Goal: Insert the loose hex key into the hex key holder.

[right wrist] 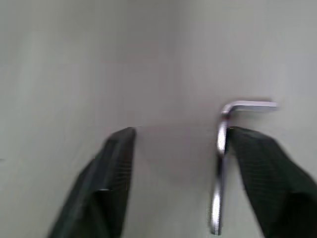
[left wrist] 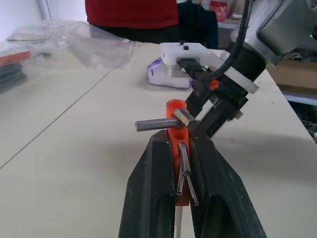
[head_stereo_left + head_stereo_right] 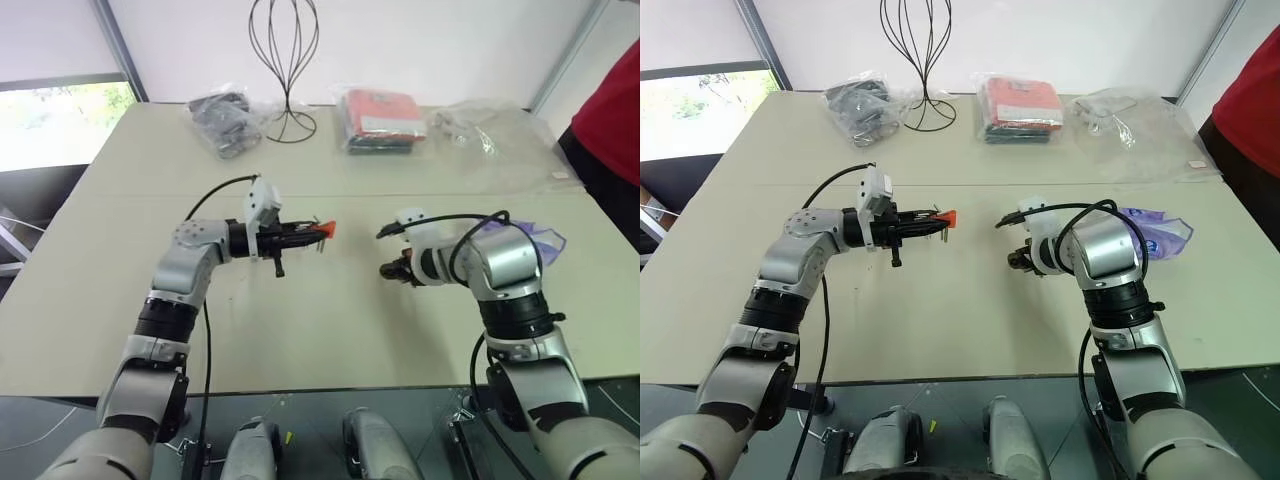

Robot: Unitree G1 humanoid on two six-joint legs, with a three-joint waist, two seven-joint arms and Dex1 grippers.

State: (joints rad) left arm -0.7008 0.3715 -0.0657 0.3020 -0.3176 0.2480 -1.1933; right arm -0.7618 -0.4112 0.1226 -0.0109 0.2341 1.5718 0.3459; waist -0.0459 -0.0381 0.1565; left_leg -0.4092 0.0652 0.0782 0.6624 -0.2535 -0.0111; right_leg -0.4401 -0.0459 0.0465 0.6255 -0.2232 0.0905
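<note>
1. So far only the holding half looks done: the left gripper (image 3: pixel 305 232) is clamped on the hex key holder (image 3: pixel 322 230) and carries it above the table (image 3: pixel 330 340), its orange end pointing toward the right gripper (image 3: pixel 392 270).
2. Not yet done is the insertion. The loose hex key (image 1: pixel 219 168) is apart from the holder, down at the right gripper. That gripper's fingers stand wide apart, and the key's long leg runs along the inner face of one finger (image 1: pixel 257 163) with its short leg bent away past the tip.
3. By my reading the key is not gripped, since the other finger is well clear of it. Whether it lies on the table or leans on the finger I cannot tell.
4. What remains, as I judge it: close on the key, bring it level with the holder, and push it into a slot.
5. From the head views the two grippers face each other, near but apart. The key is too small to pick out there.
6. From the left wrist view come the holder's details: short grey keys folded along its body and one grey key (image 2: pixel 158 124) standing crosswise at its top, with the right gripper just behind.
7. From the right wrist view comes the loose key's L shape and its place against the finger.
</note>
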